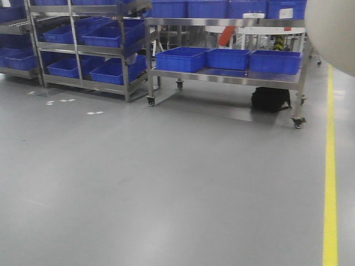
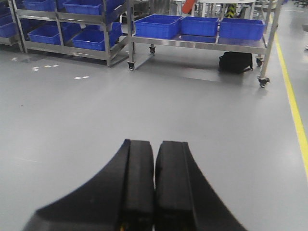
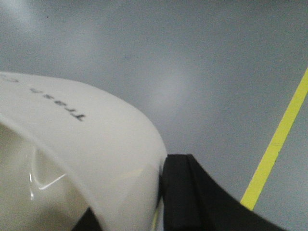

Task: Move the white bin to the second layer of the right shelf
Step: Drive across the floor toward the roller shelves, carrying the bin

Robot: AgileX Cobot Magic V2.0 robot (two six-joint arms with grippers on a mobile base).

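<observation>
My right gripper (image 3: 155,188) is shut on the rim of the white bin (image 3: 96,144). The rim wall sits between the black outer finger (image 3: 185,192) and an inner finger mostly hidden behind the plastic. The bin is held up above the grey floor. In the front view its rounded side fills the top right corner (image 1: 335,33). My left gripper (image 2: 155,144) is shut with nothing between its pads and points out over the floor. The right shelf second layer is in view.
Ahead stands a steel table on casters (image 1: 222,75) with blue crates (image 1: 182,59). Racks of blue crates (image 1: 83,50) stand to its left. A black bag (image 1: 270,98) lies under the table. A yellow floor line (image 1: 331,166) runs along the right.
</observation>
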